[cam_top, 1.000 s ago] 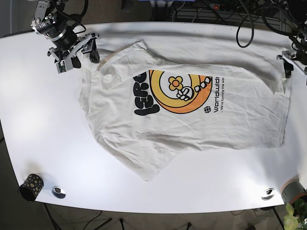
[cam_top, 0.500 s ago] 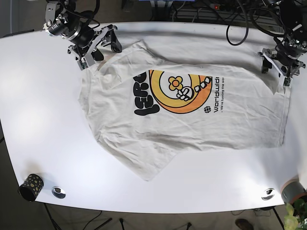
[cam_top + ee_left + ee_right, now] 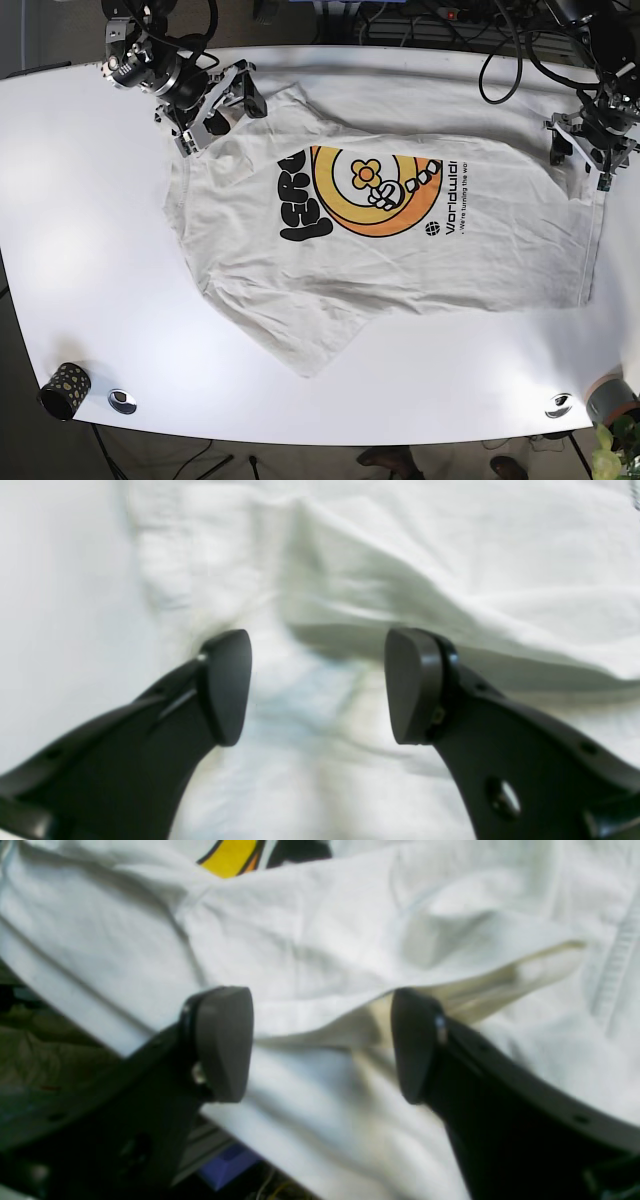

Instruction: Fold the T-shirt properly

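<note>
**A:** Item one — the T-shirt. Where is it lying?

**B:** It is lying spread on the white table, printed side up, the orange and yellow ring graphic showing near the middle. The collar end is pointing toward my right gripper, the hem toward my left gripper. One sleeve is sticking out toward the far edge of the table.

**A:** Item two — your right gripper?

**B:** I am holding its jaws apart, nothing between them. In the right wrist view the two dark fingers are straddling a raised fold of cloth at the shoulder, with a scrap of the yellow print showing above. Whether the tips are touching the fabric, I cannot tell.

**A:** Item three — the left gripper?

**B:** Also standing apart, gripping nothing. In the left wrist view its pads are hovering over the hem corner, a lifted wrinkle lying just beyond them. The view is blurred, so contact is not readable.

**A:** Sundries?

**B:** A dark speckled cup is standing at the far corner on my right side, well apart from the shirt; two round metal fittings are sitting in the table near the far edge
</note>
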{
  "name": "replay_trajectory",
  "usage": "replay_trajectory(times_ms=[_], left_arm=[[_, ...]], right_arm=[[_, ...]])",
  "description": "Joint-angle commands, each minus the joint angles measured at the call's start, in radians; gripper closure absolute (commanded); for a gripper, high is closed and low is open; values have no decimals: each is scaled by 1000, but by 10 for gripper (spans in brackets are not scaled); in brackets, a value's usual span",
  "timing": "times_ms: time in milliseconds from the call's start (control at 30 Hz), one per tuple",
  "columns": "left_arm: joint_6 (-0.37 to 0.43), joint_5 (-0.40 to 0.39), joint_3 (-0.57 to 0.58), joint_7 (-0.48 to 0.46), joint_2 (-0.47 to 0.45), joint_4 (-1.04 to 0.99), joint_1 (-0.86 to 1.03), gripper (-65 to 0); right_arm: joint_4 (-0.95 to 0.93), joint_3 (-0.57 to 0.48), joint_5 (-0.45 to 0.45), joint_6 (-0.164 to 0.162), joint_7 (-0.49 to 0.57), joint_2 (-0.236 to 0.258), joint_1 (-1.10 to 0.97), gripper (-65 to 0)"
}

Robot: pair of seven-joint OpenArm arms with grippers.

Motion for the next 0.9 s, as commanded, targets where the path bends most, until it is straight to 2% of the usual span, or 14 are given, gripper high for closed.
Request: replay_trajectory(times_ms=[0,167,400,433,533,633,700,867], left_arm=[[2,-9,-28,-20,-35,36,-19,-390],[2,-9,-85,-20,-61,27,-69,-390],[2,-9,-102,-20,-106,-22,-105,-390],[2,-9,-102,-20,-111,-30,-111,-390],[2,-9,-101,-20,-118,-36,-114,-390],[2,-9,-102,-18,-117,-36,-112,-390],[2,-9,-102,-18,-115,-36,-111,-390],[2,-9,-101,-18,-112,-36,-108,-390]], right_arm=[[-3,11,19,5,23,7,3,-409],[-49,6,18,5,23,9,32,-409],[-128,5,22,3,23,1,121,-400],[-133,5,22,3,23,-8,137,-382],[-133,5,19,3,23,-24,183,-262],[-127,5,24,3,22,-24,229,-70],[-127,5,24,3,22,-25,252,-3],[-133,5,21,3,22,-25,313,0]])
